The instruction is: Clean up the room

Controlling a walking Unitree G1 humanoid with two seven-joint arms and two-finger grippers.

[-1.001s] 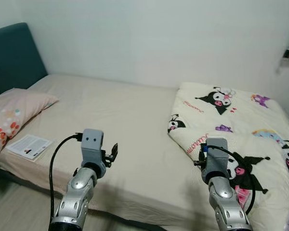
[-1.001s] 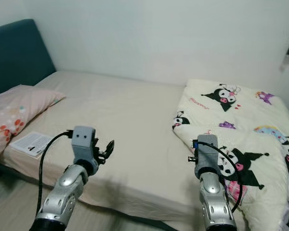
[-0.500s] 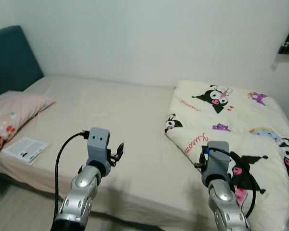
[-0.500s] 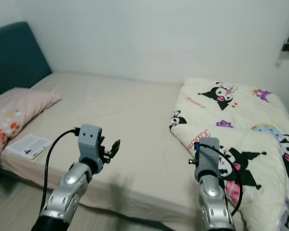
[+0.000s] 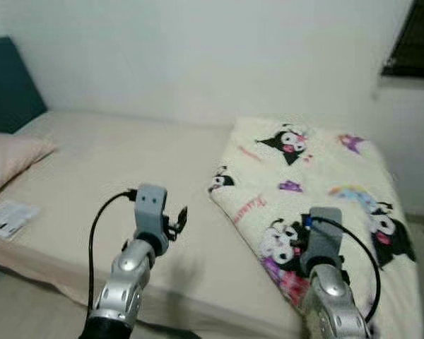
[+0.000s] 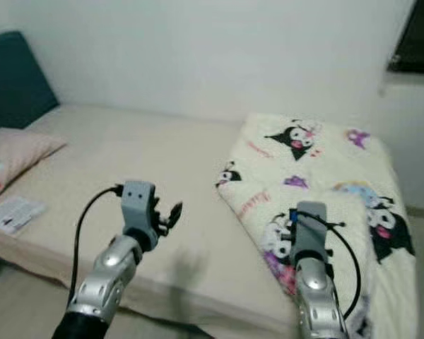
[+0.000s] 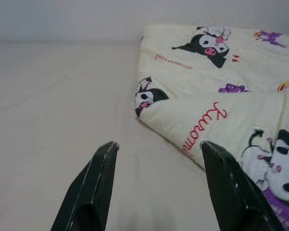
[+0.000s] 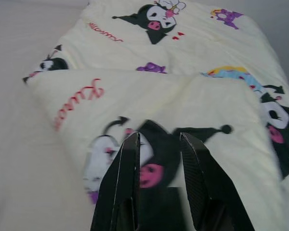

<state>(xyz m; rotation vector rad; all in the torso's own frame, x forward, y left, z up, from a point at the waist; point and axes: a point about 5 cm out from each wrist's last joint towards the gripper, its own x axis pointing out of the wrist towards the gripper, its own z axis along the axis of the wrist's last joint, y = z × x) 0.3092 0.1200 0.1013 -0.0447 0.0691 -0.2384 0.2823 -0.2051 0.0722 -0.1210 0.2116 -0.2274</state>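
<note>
In the eye views, the whole scene is being shifted leftward against the earlier pictures: the pillow (image 5: 10, 157) and the paper (image 5: 6, 216) are being pushed to the edge, and the quilt (image 5: 318, 183) is being brought toward the middle. This is judged as the camera turning toward the quilt, probably the next thing to be tidied. It is lying folded on the bed (image 5: 113, 169), at its right end. In the left wrist view, the left gripper (image 7: 156, 159) is being held with fingers spread above the sheet, beside the quilt's fold. In the right wrist view, the right gripper (image 8: 159, 154) is being held over the quilt, fingers narrowly parted, nothing gripped.
</note>
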